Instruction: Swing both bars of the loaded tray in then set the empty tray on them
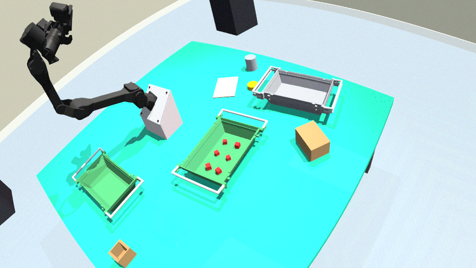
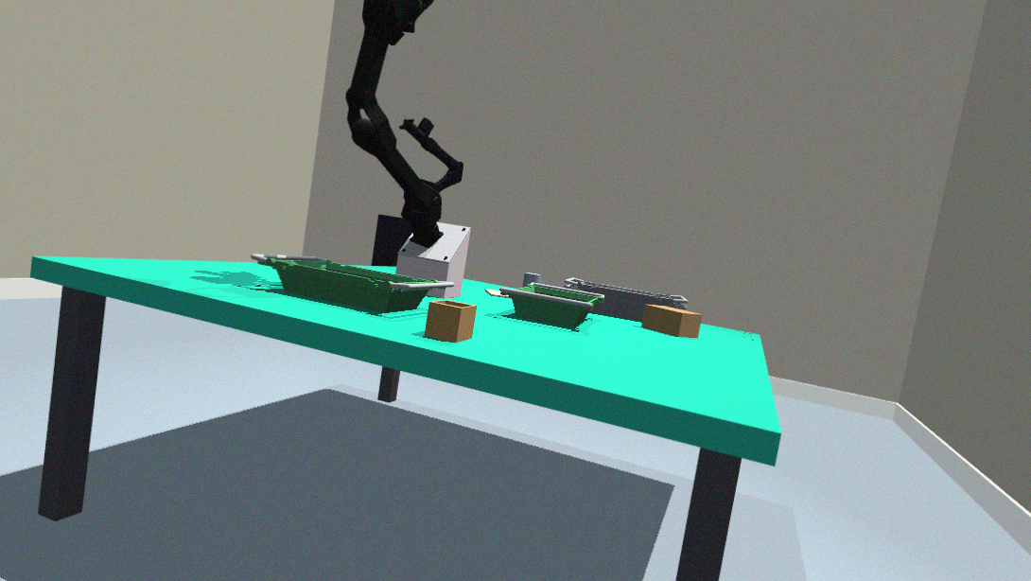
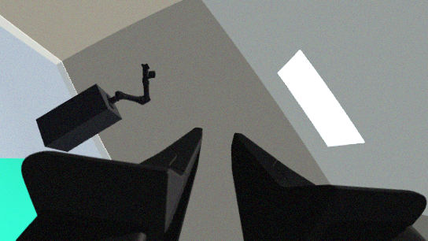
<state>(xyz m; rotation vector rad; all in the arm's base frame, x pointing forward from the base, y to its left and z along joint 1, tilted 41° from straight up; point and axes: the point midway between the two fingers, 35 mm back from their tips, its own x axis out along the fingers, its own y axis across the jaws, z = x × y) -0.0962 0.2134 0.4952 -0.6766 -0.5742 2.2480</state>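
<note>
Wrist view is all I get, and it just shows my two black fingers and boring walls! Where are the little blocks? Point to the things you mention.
Observer: Six red blocks (image 1: pixel 228 157) lie in the middle green tray (image 1: pixel 238 128) (image 2: pixel 551 312).
Operator: Are its bars folded in yet?
Observer: No, both white bars (image 1: pixel 195 182) (image 2: pixel 548 297) stick out past its ends.
Operator: Is anything in the other trays?
Observer: Nope, the other green tray (image 1: pixel 113 189) (image 2: pixel 346 289) and the gray tray (image 1: pixel 299 91) (image 2: pixel 623 301) look empty.

Below the gripper (image 1: pixel 64 49) (image 2: pixel 403 35) (image 3: pixel 217 137), the table (image 1: pixel 266 216) (image 2: pixel 577 367) (image 3: pixel 9 193) leaves the top view's bottom edge; the exterior view crops the arm (image 1: pixel 111 98) (image 2: pixel 370 64).
</note>
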